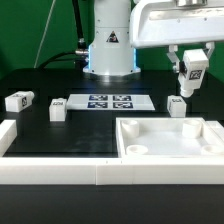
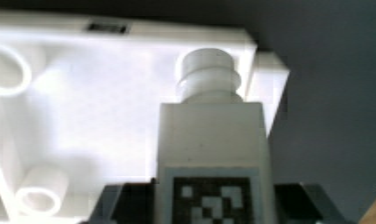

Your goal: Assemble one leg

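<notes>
My gripper (image 1: 190,68) is shut on a leg (image 1: 191,76), a small white post with a black-and-white tag. It holds the leg in the air above the far right corner of the large white tray-like part (image 1: 205,128). In the wrist view the leg (image 2: 211,120) runs out from between my dark fingers (image 2: 132,203), its tag close to the camera. Its stepped round tip (image 2: 210,66) lies over a corner of the tray-like part (image 2: 96,110). Round sockets (image 2: 37,196) show at the other corners.
Three more legs lie on the black table: two at the exterior view's left (image 1: 18,100) (image 1: 57,108), one just behind the tray-like part (image 1: 177,103). The marker board (image 1: 108,101) lies in front of the robot base (image 1: 108,50). A low white wall (image 1: 50,168) borders the front.
</notes>
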